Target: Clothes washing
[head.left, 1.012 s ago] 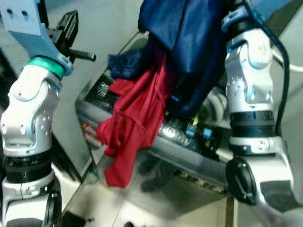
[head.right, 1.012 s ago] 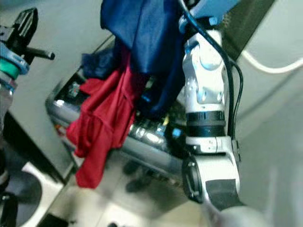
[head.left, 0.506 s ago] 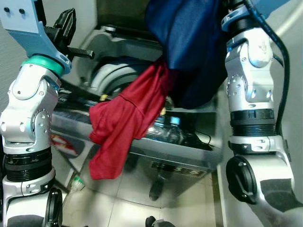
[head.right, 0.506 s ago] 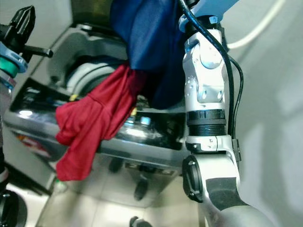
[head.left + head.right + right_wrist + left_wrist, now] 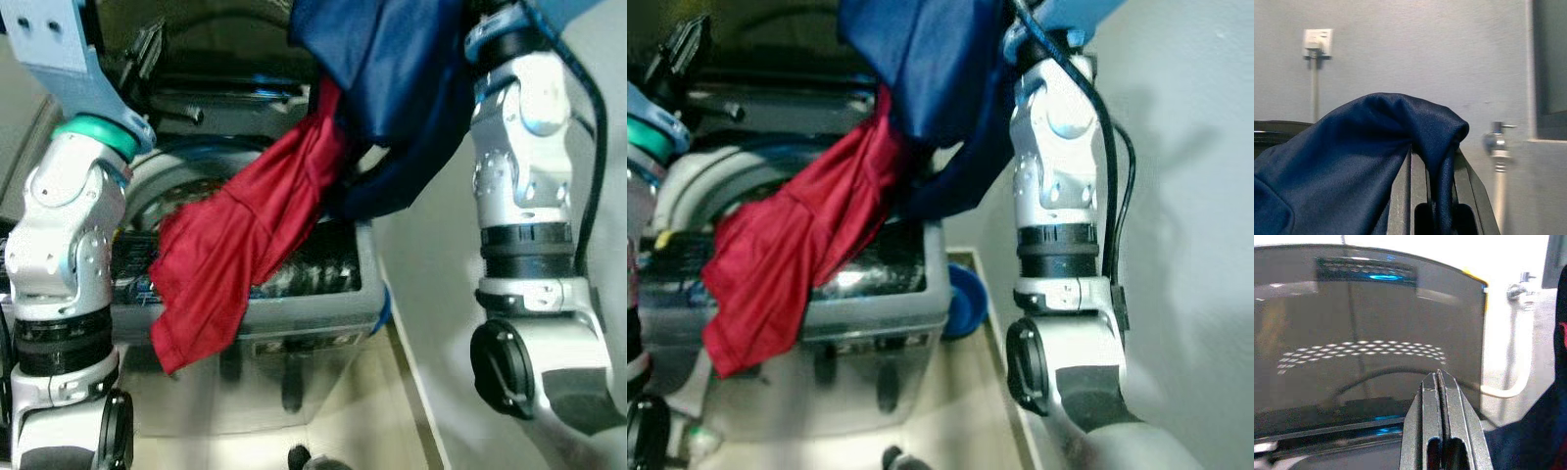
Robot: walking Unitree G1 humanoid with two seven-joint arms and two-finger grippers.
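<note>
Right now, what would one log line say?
right gripper: shut on navy blue cloth | red cloth: hanging over grey washing machine | left gripper: shut

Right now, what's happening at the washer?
The right gripper holds a navy garment up over the open washing machine, jaws shut on the cloth. A red garment hangs with it, draped across the machine's front edge. The left gripper is raised near the lifted lid, jaws shut and empty.
</note>
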